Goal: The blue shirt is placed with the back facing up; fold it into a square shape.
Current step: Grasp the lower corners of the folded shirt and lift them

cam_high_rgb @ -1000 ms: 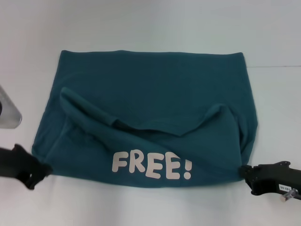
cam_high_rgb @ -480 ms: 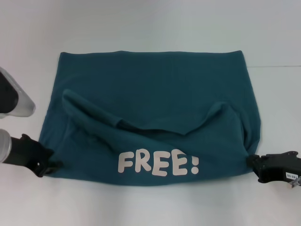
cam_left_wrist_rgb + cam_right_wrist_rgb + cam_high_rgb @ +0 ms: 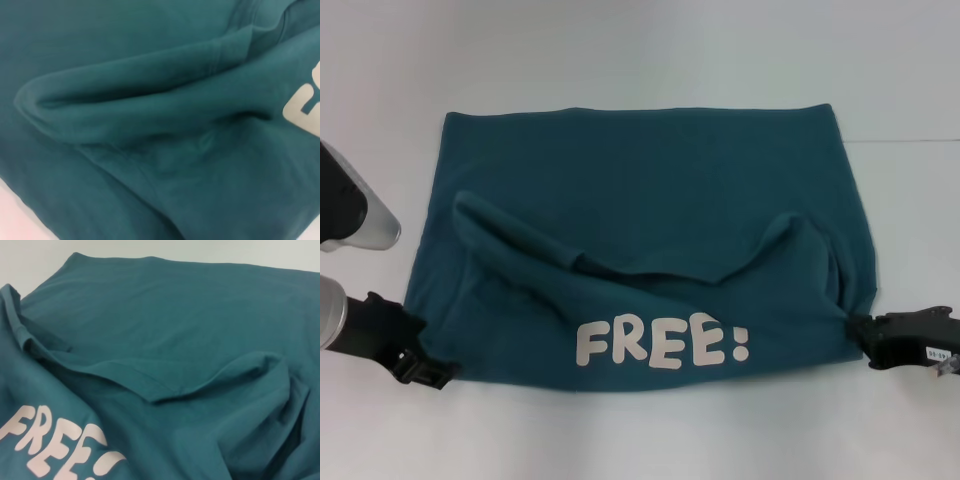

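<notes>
Teal cotton fills our near view: the blue shirt (image 3: 650, 240) lies spread on the white tabletop (image 3: 620, 50), its near part folded over so the white lettering (image 3: 662, 345) shows. Our left tool (image 3: 428, 372) and right tool (image 3: 865, 340) sit at its near corners, seemingly clenched on the fabric, likely to carry the fold farther

This looks like a robotics lab or test bench rather than a home. A plain, smooth white tabletop (image 3: 620, 50) fills the whole scene as a bare work surface, and at its left edge sits part of our own white-grey and black left arm.
</notes>
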